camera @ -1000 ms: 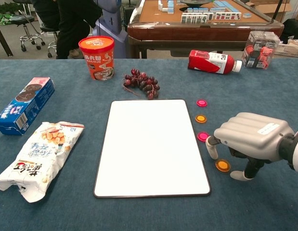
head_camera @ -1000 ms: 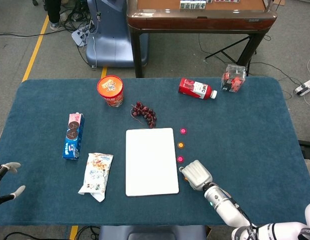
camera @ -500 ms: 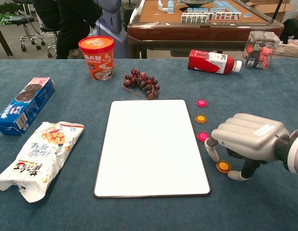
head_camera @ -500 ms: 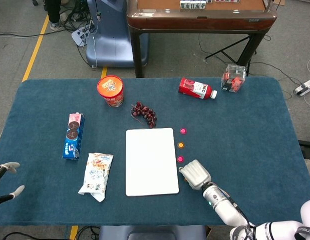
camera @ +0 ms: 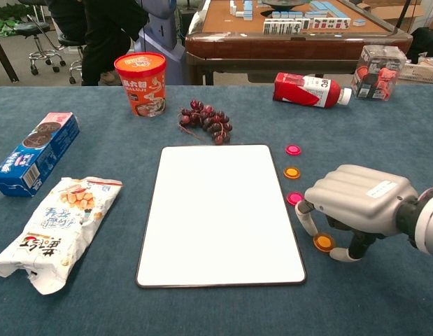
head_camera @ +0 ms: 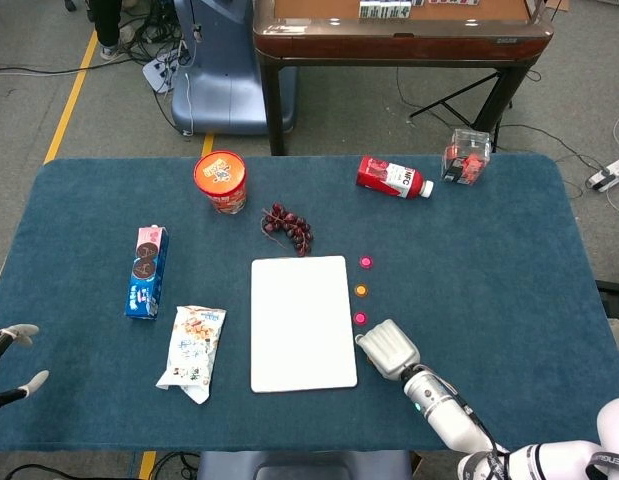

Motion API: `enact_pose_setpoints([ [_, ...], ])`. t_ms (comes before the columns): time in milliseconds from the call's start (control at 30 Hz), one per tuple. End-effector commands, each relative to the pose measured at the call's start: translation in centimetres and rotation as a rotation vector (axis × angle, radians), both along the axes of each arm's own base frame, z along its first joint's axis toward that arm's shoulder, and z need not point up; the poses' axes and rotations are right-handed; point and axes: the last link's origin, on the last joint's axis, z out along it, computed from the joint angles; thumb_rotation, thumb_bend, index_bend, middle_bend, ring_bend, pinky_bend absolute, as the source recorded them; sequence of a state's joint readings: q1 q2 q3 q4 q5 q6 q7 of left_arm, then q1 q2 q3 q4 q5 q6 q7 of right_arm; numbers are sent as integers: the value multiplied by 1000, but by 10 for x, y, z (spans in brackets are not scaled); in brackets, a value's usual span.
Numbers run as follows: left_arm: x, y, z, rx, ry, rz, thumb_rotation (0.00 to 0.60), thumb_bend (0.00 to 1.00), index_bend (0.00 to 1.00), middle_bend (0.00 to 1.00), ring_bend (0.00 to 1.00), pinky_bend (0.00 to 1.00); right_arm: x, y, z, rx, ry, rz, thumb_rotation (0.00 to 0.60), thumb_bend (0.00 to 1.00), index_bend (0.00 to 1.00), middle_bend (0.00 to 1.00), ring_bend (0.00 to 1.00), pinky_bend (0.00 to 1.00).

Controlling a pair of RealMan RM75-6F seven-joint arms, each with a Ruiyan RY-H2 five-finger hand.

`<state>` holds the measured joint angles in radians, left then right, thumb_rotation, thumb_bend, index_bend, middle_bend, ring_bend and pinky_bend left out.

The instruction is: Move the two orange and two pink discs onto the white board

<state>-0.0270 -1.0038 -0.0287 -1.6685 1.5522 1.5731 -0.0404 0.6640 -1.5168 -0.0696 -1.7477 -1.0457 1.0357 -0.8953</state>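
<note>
The near orange disc (camera: 323, 242) sits under the right hand (camera: 356, 208), whose fingers have crept closer, straddling it, not yet pinching.

Four discs (camera: 292, 172) lie right of the bare white board (camera: 220, 211).

**Even overhead light, sharp frames**

Both views are bright and evenly lit from above. Soft, short shadows sit under the right hand (camera: 359, 206) and around the board (camera: 219, 212), whose white face is near blown out. No blur; the chest view's far background bends slightly.
</note>
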Motion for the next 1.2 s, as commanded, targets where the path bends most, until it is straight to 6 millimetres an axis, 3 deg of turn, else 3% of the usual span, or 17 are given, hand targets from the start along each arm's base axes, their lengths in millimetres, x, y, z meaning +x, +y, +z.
enact_pose_setpoints([
  [33, 0, 0, 0, 0, 1, 0, 600, 73, 423, 469, 376, 562, 1, 1, 2, -2, -7, 1, 600, 264, 532, 1000, 1000, 1000],
  [367, 0, 0, -1, -2, 4, 0, 600, 73, 423, 469, 376, 561, 18, 1, 6, -2, -53, 36, 600, 265, 541, 1000, 1000, 1000],
  [800, 0, 0, 0, 3, -1, 2, 600, 72, 423, 469, 376, 561, 58, 3, -23, 44, -66, 114, 600, 259, 541, 1000, 1000, 1000],
  [933, 0, 0, 0, 2, -2, 1, 600, 73, 423, 469, 376, 561, 68, 4, -28, 46, -89, 131, 600, 158, 525, 1000, 1000, 1000],
  [1067, 0, 0, 1, 3, -4, 1, 600, 73, 423, 469, 376, 561, 71, 4, -30, 43, -101, 137, 600, 20, 429, 1000, 1000, 1000],
  [1200, 0, 0, 1, 2, -4, 0, 600, 72, 423, 469, 376, 561, 72, 4, -30, 41, -109, 137, 600, 0, 386, 1000, 1000, 1000],
])
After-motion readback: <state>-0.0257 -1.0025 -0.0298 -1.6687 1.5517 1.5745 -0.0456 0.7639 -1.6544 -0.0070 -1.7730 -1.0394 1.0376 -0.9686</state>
